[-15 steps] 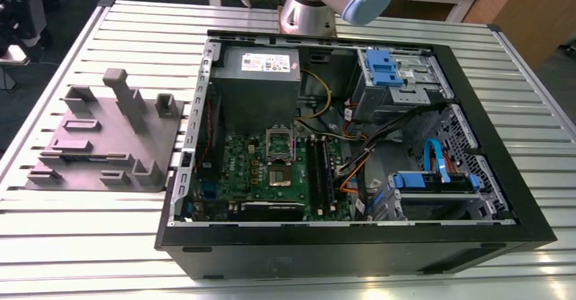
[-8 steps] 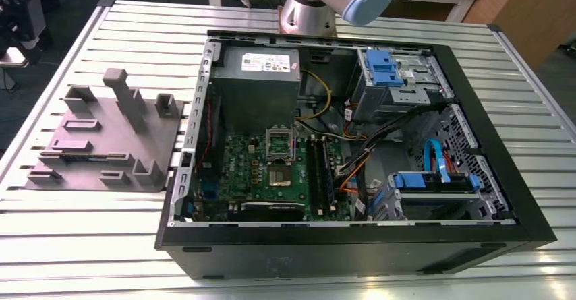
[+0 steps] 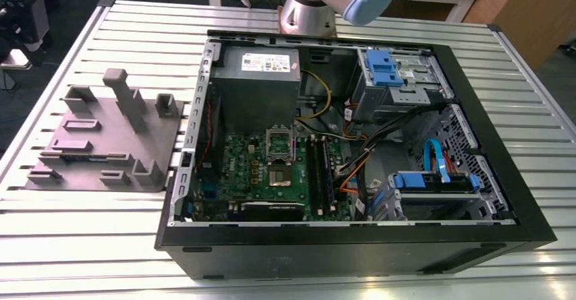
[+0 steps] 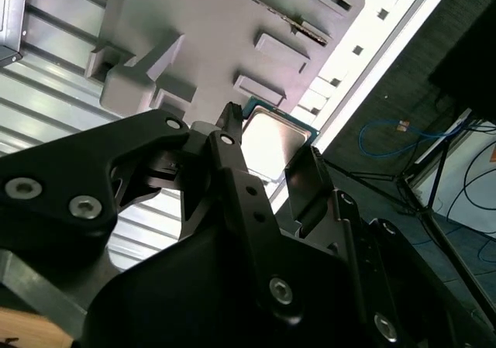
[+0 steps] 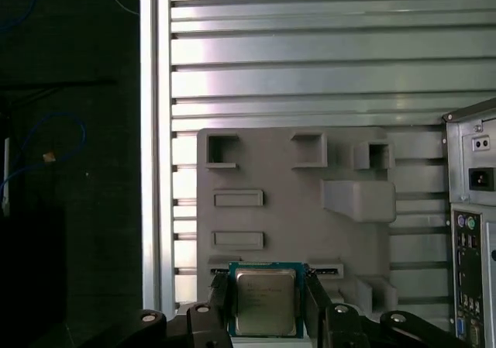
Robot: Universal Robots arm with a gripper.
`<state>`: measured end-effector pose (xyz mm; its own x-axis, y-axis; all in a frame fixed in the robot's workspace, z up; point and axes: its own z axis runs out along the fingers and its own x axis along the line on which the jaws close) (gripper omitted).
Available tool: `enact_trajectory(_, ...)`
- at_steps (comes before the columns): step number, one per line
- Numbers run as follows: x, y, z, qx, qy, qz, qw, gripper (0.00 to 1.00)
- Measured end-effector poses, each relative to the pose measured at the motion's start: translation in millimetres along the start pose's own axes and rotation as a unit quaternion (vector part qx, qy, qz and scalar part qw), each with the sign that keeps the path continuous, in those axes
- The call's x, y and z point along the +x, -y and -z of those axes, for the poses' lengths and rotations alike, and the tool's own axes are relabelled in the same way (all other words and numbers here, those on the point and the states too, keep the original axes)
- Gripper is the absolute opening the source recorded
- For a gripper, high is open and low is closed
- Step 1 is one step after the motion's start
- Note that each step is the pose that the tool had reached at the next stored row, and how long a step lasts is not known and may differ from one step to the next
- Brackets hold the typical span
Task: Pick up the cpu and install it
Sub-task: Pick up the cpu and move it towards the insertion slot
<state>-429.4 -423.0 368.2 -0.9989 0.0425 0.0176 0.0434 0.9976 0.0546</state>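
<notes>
Fingers (image 5: 219, 305) of my end effector (image 5: 265, 282) sit clamped on two opposite edges of the cpu (image 5: 266, 305), metal top showing in both wrist views, held over the grey holder block (image 5: 294, 208) on the slatted surface (image 5: 310, 69)

Ext. view high; wrist views over block (image 5: 279, 216)

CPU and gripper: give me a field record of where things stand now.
cpu: silvery square chip, held up off the grey holder block
gripper: jaws closed on two opposite edges of the cpu
grey holder block: on the slatted table, at the exterior view's left of the open computer case
motherboard: green, inside the case
task state: cpu picked up, not installed
</notes>
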Motion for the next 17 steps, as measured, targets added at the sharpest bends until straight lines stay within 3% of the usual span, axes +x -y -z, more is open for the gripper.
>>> enact_trajectory(17, -19.2, 3.2, 0.5, 0.0002, 0.0, 0.0, 1.0, 0.47)
